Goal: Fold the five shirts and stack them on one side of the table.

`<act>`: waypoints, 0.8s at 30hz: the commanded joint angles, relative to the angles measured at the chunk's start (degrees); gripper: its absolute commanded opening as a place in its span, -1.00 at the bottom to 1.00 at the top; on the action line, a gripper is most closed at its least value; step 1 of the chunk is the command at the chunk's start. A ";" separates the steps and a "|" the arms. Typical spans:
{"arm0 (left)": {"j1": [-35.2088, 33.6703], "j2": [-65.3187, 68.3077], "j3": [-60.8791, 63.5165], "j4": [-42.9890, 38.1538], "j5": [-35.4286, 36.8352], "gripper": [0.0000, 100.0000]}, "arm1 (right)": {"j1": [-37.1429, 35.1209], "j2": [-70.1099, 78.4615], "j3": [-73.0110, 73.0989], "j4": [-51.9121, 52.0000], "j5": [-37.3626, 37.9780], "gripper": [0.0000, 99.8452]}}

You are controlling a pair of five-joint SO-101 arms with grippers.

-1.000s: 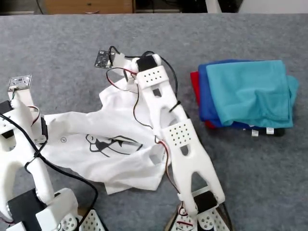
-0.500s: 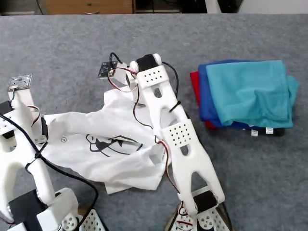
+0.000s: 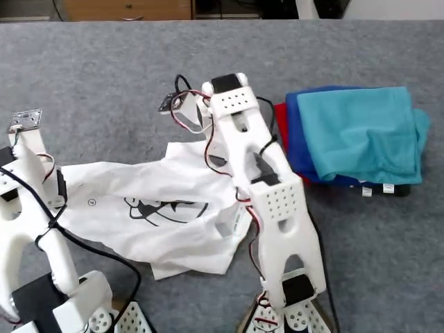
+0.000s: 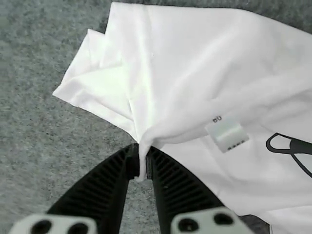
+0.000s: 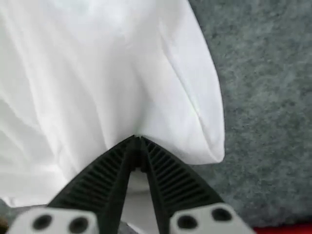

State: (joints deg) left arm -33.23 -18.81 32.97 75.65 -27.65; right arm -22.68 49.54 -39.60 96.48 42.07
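Note:
A white shirt [image 3: 149, 208] with a black print lies crumpled on the grey table, left of centre. My left gripper [image 4: 139, 163] is shut on an edge of it near the neck label [image 4: 225, 134], at the shirt's left side [image 3: 66, 184]. My right gripper [image 5: 138, 146] is shut on a fold of the white shirt [image 5: 122, 73] at its far corner, under the right arm [image 3: 243, 132]. A stack of folded shirts sits at the right: teal [image 3: 361, 132] on top, blue [image 3: 298, 139] and red [image 3: 280, 121] below.
The grey table [image 3: 104, 69] has bare room at the far left and in front of the stack. The right arm's long white links [image 3: 277, 208] lie over the white shirt's right side. Wooden furniture [image 3: 125, 8] stands beyond the far edge.
The right arm has swung to the right, toward the stack, drawing the white shirt's far corner with it. The left arm has hardly moved.

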 commanded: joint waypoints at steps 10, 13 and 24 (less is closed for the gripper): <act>-0.62 -1.98 -0.18 -0.35 -1.85 -0.96 | 0.13 -6.37 -5.05 -13.54 -15.56 -0.33; -0.62 -1.98 -0.18 -0.26 -1.93 -0.96 | -0.48 -2.86 -7.69 -12.75 -16.09 -0.38; -0.70 -1.98 -0.18 -0.18 -1.93 -0.96 | 1.63 3.91 -23.16 4.92 -21.10 -0.41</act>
State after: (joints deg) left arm -33.23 -18.81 32.97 75.65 -29.05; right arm -22.51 53.85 -57.19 96.66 21.32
